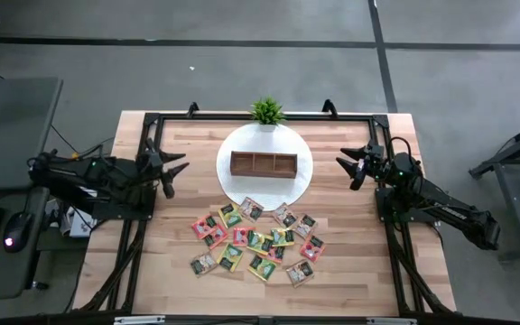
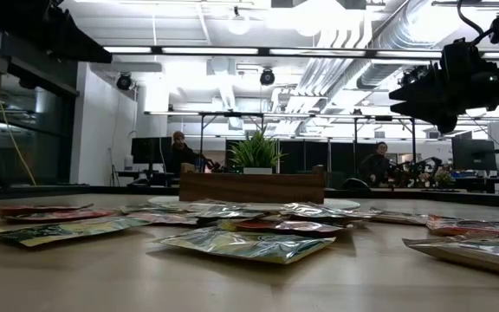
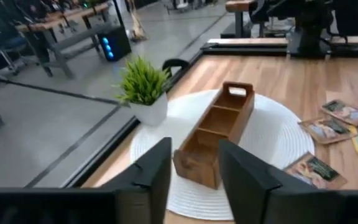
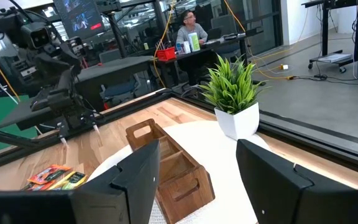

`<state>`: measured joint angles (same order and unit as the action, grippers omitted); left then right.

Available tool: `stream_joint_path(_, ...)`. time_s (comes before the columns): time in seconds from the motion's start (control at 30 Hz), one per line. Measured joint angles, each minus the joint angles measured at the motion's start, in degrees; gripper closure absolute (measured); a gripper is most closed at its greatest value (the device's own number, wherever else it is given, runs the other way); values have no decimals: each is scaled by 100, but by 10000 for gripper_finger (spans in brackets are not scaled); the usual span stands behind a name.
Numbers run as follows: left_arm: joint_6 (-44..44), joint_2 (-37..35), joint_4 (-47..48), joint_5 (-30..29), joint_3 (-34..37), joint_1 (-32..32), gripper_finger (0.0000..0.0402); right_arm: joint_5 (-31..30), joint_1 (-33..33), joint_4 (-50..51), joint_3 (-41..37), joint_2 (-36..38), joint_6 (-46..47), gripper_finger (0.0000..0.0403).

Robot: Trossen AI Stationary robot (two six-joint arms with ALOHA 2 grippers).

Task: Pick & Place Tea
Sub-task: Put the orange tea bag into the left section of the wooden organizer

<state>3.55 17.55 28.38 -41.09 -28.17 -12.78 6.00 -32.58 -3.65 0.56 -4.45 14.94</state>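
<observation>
- Pale butcher-block wood is forming the top of the bench [image 1: 161,235], and a black frame is running along its edges.
- The tea sachets [image 1: 256,238], in green, yellow, red-pink and grey wrappers, are lying scattered flat in a loose cluster on the near half of the bench, roughly midway between its left and right edges; some are overlapping or touching one another.
- In the low view the same sachets [image 2: 248,243] are lying flat on the wood, their foil catching the light.
- A brown three-compartment wooden tray [image 1: 263,163] is sitting in the middle of a round white mat [image 1: 238,187], toward the far edge of the bench, just beyond the sachets and apart from them.
- A small green potted plant [image 1: 266,112] is standing at the mat's far rim, close to the far edge of the bench.
- The left gripper [image 1: 175,171] is hovering above the left side of the bench, pointing toward the tray, with its fingers [image 3: 155,175] spread apart and holding nothing.
- The right gripper [image 1: 348,163] is hovering above the right side, also facing the tray, its fingers [image 4: 135,174] apart and empty.
- Both grippers are staying well clear of the sachets.
- Two people are sitting at desks in the room beyond the far edge.
</observation>
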Motion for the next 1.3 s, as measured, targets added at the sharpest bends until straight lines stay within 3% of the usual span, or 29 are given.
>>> stream_joint_path(0.1,404,186,177,130,-43,2,216,-2,0,5,0,0,0,194)
stream_joint_path(0.3,942,835,226,1107,-47,0,166,0,2,1,0,1,0,194)
stream_joint_path(0.8,2161,3745,2156,2199,-1702,0,163,0,2,1,1,0,0,194)
stream_joint_path(1.0,3059,4191,2235,2910,-1765,0,163,0,1,1,0,1,0,194)
stream_joint_path(1.3,4159,4569,2612,2904,-1761,2,163,0,0,1,2,0,0,194)
